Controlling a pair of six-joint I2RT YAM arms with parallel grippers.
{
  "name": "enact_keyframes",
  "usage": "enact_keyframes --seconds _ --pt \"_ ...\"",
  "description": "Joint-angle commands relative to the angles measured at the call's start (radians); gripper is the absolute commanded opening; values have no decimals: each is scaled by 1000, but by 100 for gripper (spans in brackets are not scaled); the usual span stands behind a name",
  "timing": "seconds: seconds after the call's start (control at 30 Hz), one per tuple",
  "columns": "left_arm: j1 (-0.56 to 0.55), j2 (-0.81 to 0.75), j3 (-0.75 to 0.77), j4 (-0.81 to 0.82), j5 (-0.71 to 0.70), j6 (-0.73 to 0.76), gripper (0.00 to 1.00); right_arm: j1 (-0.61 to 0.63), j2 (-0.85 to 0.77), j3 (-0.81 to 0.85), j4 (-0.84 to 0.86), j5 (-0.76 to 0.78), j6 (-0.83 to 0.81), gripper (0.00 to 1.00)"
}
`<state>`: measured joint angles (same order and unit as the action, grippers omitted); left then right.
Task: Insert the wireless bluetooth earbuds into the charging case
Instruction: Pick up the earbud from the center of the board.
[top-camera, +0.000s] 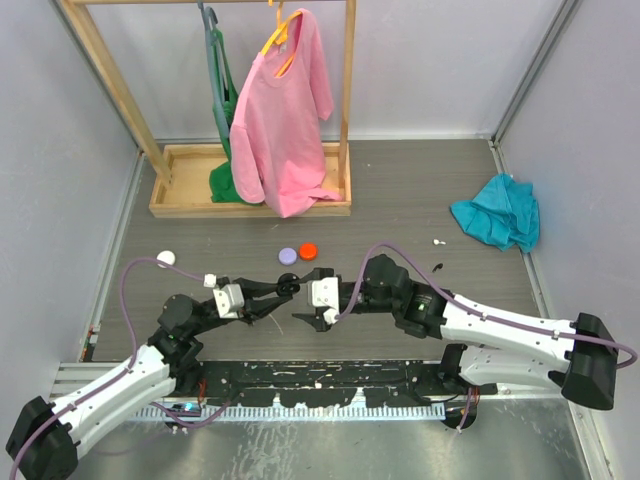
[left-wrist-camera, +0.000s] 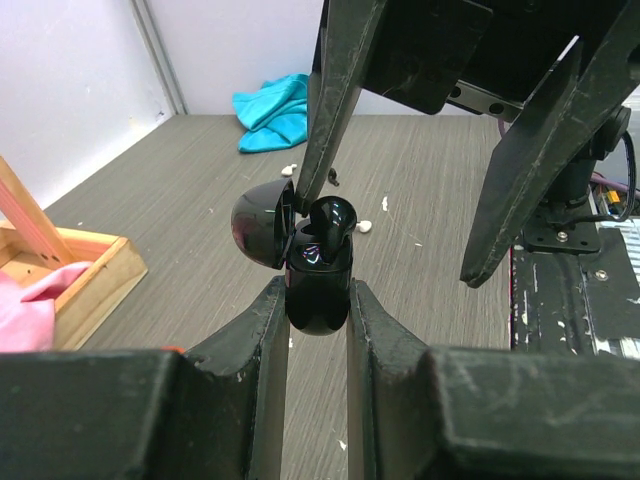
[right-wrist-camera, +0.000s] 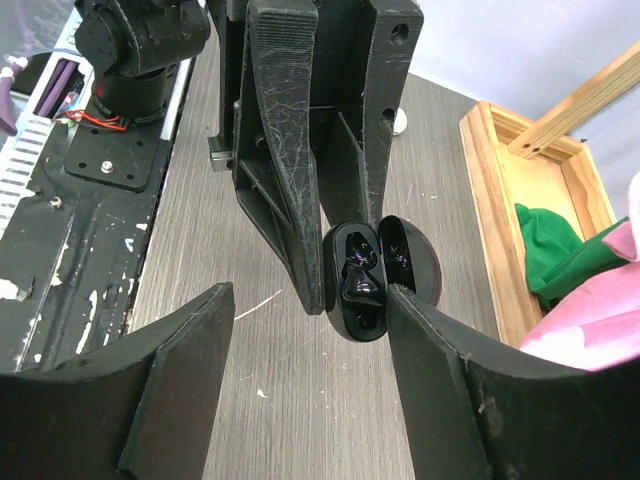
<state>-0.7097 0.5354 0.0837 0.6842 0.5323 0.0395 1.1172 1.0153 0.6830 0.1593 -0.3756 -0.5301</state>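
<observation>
Black earbud (left-wrist-camera: 332, 218) rests in case (left-wrist-camera: 320, 312) inside left pincer (left-wrist-camera: 318, 290).

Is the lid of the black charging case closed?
No, the lid of the black charging case stands hinged open to one side, and a dark earbud sticks out of the case's top.

White-shelled arms (top-camera: 112, 388) with black joints, looping lilac cables (top-camera: 124, 292) and scuffed black tool fingers (left-wrist-camera: 252, 345).
</observation>
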Motion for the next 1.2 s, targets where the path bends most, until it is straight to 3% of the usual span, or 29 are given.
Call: enact_keyframes --seconds 0.0,0.4,0.83,1.17 --pt "-1 -6 44 56 19 5 0 -3 8 56 1 -30 -13 67" --pt "-1 -1 49 54 34 3 0 -3 52 114 -41 -115 17 64" --pt "-1 -25 39 46 -6 7 0 -3 -18 94 -113 -23 80 61" --pt "-2 -23 41 46 -6 7 0 -3 -2 103 -111 -82 121 61"
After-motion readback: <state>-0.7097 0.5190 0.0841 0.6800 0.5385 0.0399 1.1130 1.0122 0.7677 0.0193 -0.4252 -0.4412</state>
